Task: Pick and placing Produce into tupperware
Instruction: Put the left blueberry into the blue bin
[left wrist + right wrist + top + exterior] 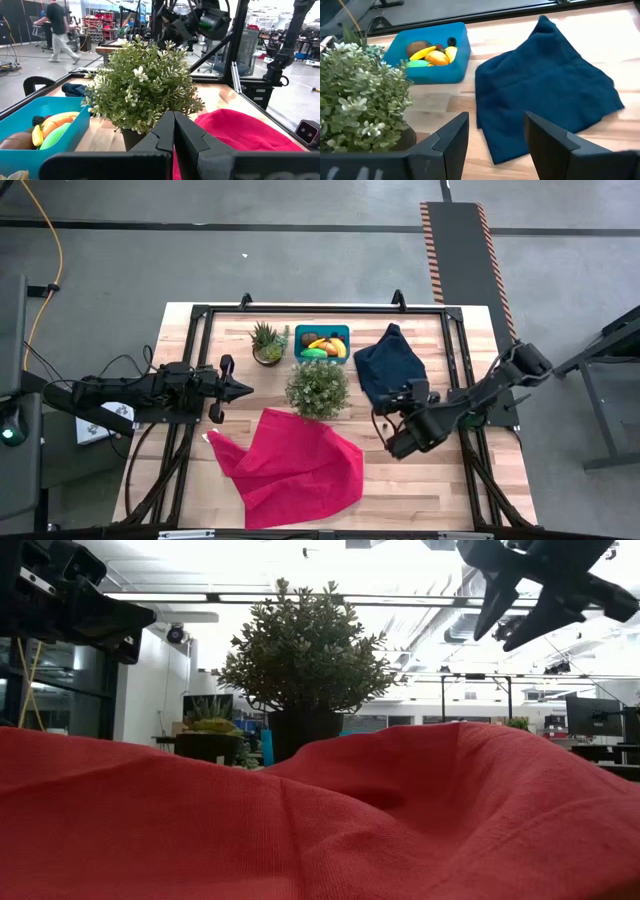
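The teal tupperware (322, 342) stands at the table's far side, between the spiky plant and the navy cloth. It shows too in the left wrist view (20, 112) and the right wrist view (455, 62). Inside lie the produce: a yellow banana (422, 53), a brown oval (418, 47), an orange piece (438, 58), a green piece (417, 63) and a dark bit (451, 41). My left gripper (242, 389) (174, 117) hovers shut left of the bushy plant, empty. My right gripper (384, 426) (496, 117) hovers open and empty right of the plant, near the navy cloth.
A bushy potted plant (318, 388) stands mid-table between the two grippers, in front of the tub. A small spiky plant (268, 343) sits left of the tub. A navy cloth (390, 363) lies right of it, a red cloth (290, 465) near the front edge. A person (60, 27) walks far behind.
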`<state>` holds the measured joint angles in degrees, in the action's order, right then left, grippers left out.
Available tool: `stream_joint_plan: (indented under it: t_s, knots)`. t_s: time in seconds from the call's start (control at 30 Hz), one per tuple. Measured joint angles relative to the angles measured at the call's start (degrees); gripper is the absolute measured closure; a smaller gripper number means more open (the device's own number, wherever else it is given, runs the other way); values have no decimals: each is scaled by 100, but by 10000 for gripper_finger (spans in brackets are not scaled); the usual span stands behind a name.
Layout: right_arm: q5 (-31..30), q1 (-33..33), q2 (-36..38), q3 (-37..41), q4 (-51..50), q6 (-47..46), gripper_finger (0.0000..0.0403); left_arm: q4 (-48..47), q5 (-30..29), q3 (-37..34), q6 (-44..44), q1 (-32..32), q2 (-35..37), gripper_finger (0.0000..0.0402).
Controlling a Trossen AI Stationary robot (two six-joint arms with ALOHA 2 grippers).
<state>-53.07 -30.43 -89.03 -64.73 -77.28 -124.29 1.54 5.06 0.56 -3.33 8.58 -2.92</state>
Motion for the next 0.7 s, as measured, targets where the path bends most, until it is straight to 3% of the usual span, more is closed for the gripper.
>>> stream_joint_plan:
  t_s: [0.23,0.7]
  knots:
    - [147,-428,-480,-61,-372,-1062,224,0,0,0,0,2,0,401]
    - [515,-708,-861,-61,-11,-1115,224,0,0,0,2,2,0,401]
